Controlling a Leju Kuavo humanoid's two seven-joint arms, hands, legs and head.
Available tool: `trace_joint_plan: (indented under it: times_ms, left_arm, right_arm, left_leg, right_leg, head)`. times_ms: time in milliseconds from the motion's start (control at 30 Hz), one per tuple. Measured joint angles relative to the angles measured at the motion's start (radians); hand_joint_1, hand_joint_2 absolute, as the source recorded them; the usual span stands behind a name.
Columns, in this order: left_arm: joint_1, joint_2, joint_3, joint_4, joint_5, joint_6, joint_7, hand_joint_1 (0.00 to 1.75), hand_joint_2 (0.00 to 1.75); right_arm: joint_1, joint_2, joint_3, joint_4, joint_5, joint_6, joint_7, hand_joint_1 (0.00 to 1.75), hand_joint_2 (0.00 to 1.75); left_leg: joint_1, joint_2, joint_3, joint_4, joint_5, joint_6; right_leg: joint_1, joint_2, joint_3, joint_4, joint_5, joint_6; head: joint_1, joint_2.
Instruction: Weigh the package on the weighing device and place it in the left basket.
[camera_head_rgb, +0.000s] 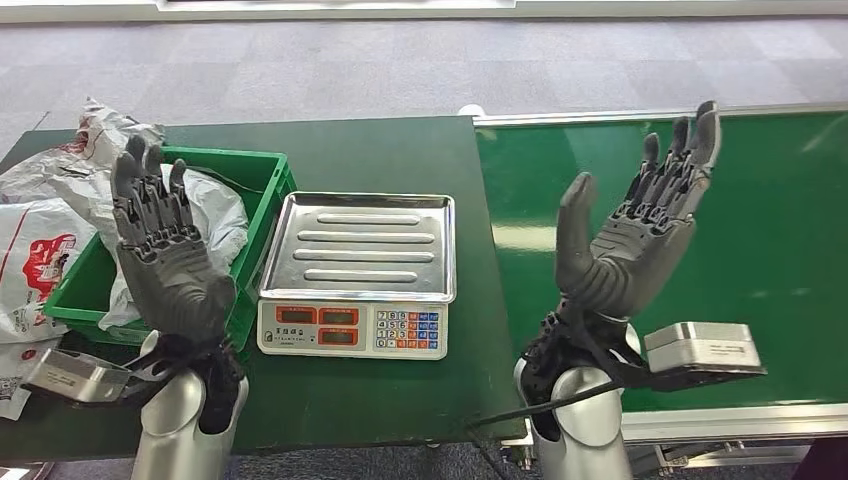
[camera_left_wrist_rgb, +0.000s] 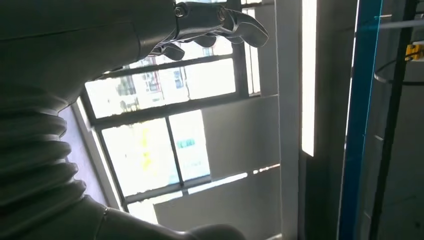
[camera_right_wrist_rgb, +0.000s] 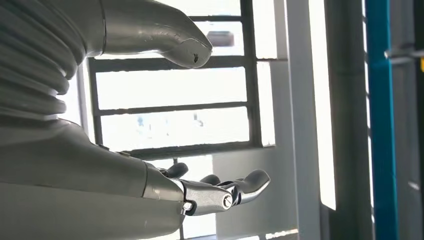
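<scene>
Head view: left hand (camera_head_rgb: 172, 255) and right hand (camera_head_rgb: 632, 235) raised either side of the scale (camera_head_rgb: 358, 275), both spread, holding nothing. Packages (camera_head_rgb: 215, 205) sit in the green basket (camera_head_rgb: 262, 215) left of the scale; pan bare, probably idle.

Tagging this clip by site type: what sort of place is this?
Likely a parcel sorting or logistics test station: a green conveyor belt on the right, an electronic scale with keypad at centre, and a green basket holding plastic mail bags. Both robot hands are raised, holding nothing.
</scene>
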Motion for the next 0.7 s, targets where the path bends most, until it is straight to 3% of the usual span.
trace_joint_plan:
  times_ms: [233, 700]
  left_arm:
    - [0.083, -0.007, -0.081, -0.033, 0.008, -0.028, -0.023, 0.0, 1.75]
    - [0.099, -0.012, -0.089, -0.047, 0.006, -0.043, -0.023, 0.0, 1.75]
  right_arm:
    - [0.075, -0.028, 0.016, 0.015, 0.017, -0.056, -0.026, 0.0, 1.75]
    - [0.092, -0.051, 0.033, 0.07, 0.059, -0.133, -0.059, 0.0, 1.75]
  left_leg:
    - [0.0, 0.0, 0.0, 0.0, -0.002, 0.001]
    - [0.0, 0.0, 0.0, 0.0, -0.001, 0.001]
  right_leg:
    - [0.0, 0.0, 0.0, 0.0, -0.001, 0.0]
    - [0.0, 0.0, 0.001, 0.0, -0.001, 0.0]
  head:
    - [0.0, 0.0]
    - [0.0, 0.0]
